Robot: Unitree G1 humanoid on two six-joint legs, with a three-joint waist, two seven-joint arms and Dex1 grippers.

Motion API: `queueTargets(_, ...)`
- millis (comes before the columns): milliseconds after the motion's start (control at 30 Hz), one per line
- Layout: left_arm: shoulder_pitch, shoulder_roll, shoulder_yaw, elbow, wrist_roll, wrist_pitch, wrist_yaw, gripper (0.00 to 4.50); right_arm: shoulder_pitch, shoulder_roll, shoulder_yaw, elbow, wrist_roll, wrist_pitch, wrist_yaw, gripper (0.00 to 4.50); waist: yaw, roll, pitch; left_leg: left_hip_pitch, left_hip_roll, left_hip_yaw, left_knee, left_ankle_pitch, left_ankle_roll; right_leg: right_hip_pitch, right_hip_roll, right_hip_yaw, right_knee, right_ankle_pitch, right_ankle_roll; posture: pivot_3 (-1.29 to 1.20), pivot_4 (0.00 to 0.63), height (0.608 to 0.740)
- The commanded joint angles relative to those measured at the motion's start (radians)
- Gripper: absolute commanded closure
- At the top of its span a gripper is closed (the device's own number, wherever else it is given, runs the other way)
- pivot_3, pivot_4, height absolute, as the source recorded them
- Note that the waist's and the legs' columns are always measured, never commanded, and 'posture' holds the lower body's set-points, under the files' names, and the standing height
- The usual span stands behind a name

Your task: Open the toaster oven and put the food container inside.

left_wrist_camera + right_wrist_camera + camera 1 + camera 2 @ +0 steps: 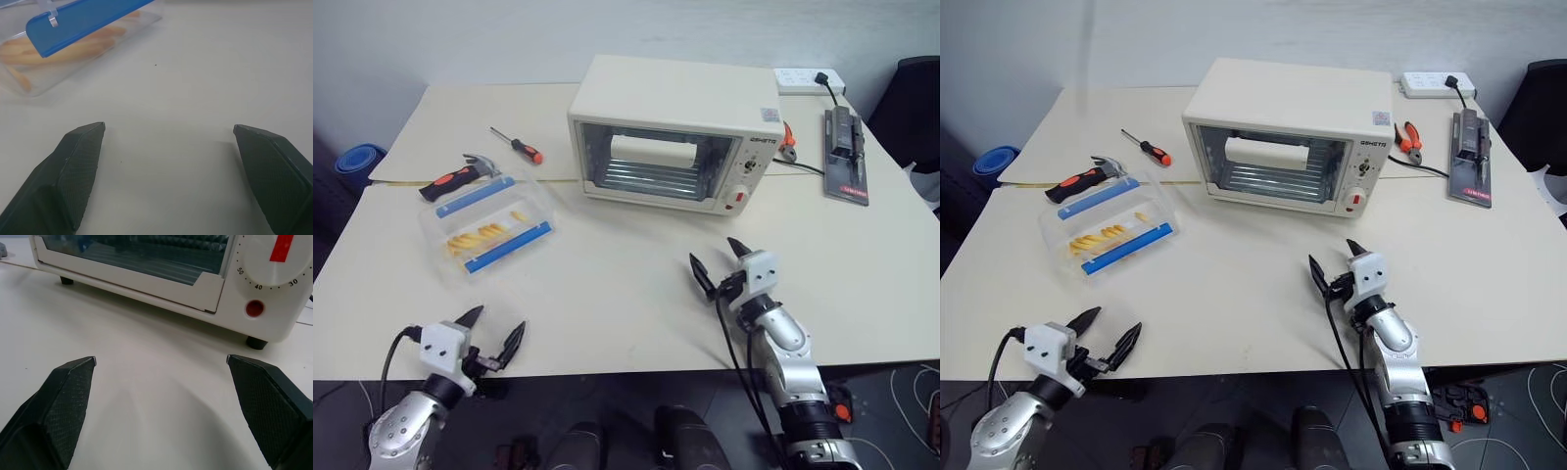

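Both pairs of black fingers stand spread wide with nothing between them: the left gripper hovers at the near edge of the table, at about 7 o'clock in the head view, and the right gripper is over the tabletop at about 5 o'clock, pointed toward the oven's lower right corner

Judging by how things lie, none of the task is done yet. The toaster oven sits toward 12 o'clock on the table with its glass door shut upright; the pale roll-like shape on the front of the glass is the door's handle. In the right wrist view the door's lower edge, the timer dial and the red button are near ahead of the fingertips, apart from them

The food container lies flat at about 10 o'clock, lid on, yellow sticks visible between its two blue strips, well apart from the oven and ahead of the left gripper

Beyond the container, a hammer and a screwdriver lie on the table, clear of the path

What is left, as I read it: pull the door down, grasp the container, carry it over and set it on the rack
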Motion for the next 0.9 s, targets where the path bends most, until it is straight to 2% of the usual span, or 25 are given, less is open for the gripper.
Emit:
queueTargets(33,-0.010,0.022,0.006,-0.050,-0.041,0.004,-0.035,0.00,-0.010,-0.007,0.005,-0.010,0.014,-0.015,0.026,0.02,0.000,0.000,0.000,0.000,0.000,0.000,0.000,0.000,0.000,0.000,0.000,0.000,0.000,0.000,0.000,0.00,0.150,0.740)
queueTargets(133,-0.042,0.053,0.029,-0.085,-0.158,0.095,-0.076,0.00,0.002,-0.042,0.023,-0.114,0.074,0.038,0.116,0.02,0.000,0.000,0.000,0.000,0.003,0.001,0.000,-0.001,-0.001,0.000,0.003,0.000,0.000,0.001,-0.001,0.00,0.150,0.740)
queueTargets(233,-0.095,0.151,0.104,-0.098,-0.354,0.176,-0.212,0.00,-0.007,-0.137,0.056,-0.362,0.241,0.267,0.255,0.02,0.000,0.001,0.001,-0.001,0.005,0.002,0.001,-0.002,-0.001,-0.002,0.004,0.001,0.000,0.001,-0.002,0.00,0.150,0.740)
queueTargets(400,-0.217,0.330,0.196,-0.053,-0.534,0.345,-0.311,0.00,-0.181,-0.216,0.035,-0.429,0.338,0.532,0.251,0.02,-0.004,0.001,0.001,0.000,0.008,0.003,0.001,-0.003,-0.003,-0.001,0.007,0.001,-0.001,0.002,-0.005,0.00,0.150,0.740)
queueTargets(500,-0.313,0.396,0.203,0.012,-0.563,0.399,-0.346,0.00,-0.303,-0.217,0.029,-0.358,0.346,0.621,0.233,0.02,-0.002,0.001,0.001,0.000,0.008,0.003,0.000,-0.003,-0.003,-0.003,0.007,0.000,-0.001,0.002,-0.006,0.00,0.150,0.740)
queueTargets(600,-0.398,0.416,0.185,0.034,-0.569,0.431,-0.352,0.00,-0.378,-0.213,0.036,-0.288,0.321,0.640,0.237,0.02,-0.001,0.001,0.001,-0.001,0.008,0.003,0.001,-0.004,-0.003,-0.003,0.007,0.000,-0.001,0.002,-0.006,0.00,0.150,0.740)
queueTargets(767,-0.456,0.392,0.161,0.009,-0.570,0.472,-0.332,0.00,-0.459,-0.177,0.041,-0.197,0.304,0.613,0.251,0.02,-0.004,0.001,0.001,-0.004,0.008,0.003,0.001,-0.007,-0.001,-0.006,0.007,0.000,-0.001,0.002,-0.006,0.00,0.150,0.740)
queueTargets(900,-0.446,0.370,0.158,-0.014,-0.555,0.474,-0.322,0.00,-0.483,-0.146,0.038,-0.167,0.287,0.577,0.257,0.02,-0.016,0.001,0.001,-0.016,0.008,0.005,0.004,-0.007,0.000,-0.019,0.007,0.000,0.002,0.002,-0.006,0.00,0.150,0.740)
